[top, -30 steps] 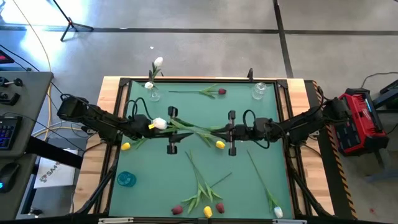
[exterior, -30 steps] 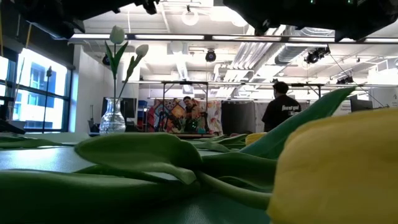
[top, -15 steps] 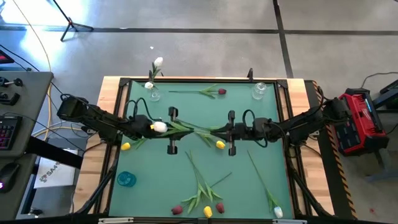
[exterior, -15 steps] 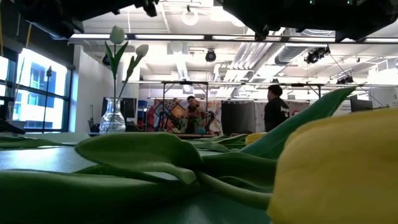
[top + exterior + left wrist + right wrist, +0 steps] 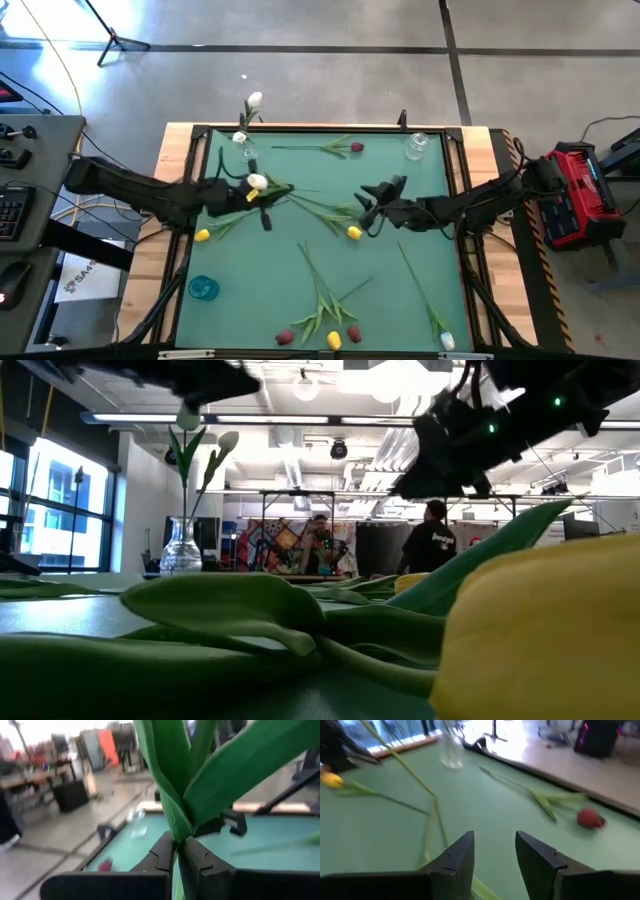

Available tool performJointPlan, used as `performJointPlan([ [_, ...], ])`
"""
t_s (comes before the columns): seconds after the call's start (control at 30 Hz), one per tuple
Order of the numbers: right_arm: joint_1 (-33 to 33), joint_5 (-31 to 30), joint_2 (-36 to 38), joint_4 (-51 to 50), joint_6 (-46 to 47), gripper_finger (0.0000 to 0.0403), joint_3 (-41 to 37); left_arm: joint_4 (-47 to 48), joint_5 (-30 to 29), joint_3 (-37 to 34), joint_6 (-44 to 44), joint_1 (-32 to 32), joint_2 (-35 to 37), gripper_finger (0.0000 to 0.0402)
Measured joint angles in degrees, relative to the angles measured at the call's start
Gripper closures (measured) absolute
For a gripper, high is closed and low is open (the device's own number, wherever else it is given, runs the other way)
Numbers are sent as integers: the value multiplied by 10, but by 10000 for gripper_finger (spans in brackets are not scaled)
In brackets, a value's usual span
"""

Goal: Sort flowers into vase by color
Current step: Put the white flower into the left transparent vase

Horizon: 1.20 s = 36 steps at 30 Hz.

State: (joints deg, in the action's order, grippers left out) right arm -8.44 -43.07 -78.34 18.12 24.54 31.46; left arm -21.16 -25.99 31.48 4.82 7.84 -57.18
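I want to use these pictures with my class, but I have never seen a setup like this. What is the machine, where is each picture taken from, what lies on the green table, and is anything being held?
It is a robot with two dark arms working at a green table. One picture looks straight down, one looks level across the tabletop, and two come from cameras on the wrists. Artificial tulips lie scattered: a red tulip near the far edge, a yellow tulip in the middle, more at the near edge. A glass vase already holds white ones; an empty vase stands opposite. The left gripper is shut on the stem of a white tulip. The right gripper is open and holds nothing.
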Motion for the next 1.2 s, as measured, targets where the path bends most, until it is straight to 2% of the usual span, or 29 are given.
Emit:
performJointPlan([
  [0.17,9,0,0,-46,26,270,0,219,-67,0,-92,0,119,401],
  [0.3,10,-2,0,-53,23,270,0,352,-131,0,-151,0,210,401],
  [0.6,11,-30,0,-69,27,270,-14,508,-178,6,-214,0,363,401],
  [0.73,13,-30,0,-71,37,270,-14,572,-170,30,-215,0,381,401],
  [0.9,13,-30,0,-71,37,270,-14,585,-165,60,-165,0,379,401],
  [1.13,13,-37,0,-71,37,269,-14,611,-252,120,-152,-1,358,401],
  [1.2,13,-37,0,-68,38,269,-14,632,-260,144,-147,-7,349,401],
])
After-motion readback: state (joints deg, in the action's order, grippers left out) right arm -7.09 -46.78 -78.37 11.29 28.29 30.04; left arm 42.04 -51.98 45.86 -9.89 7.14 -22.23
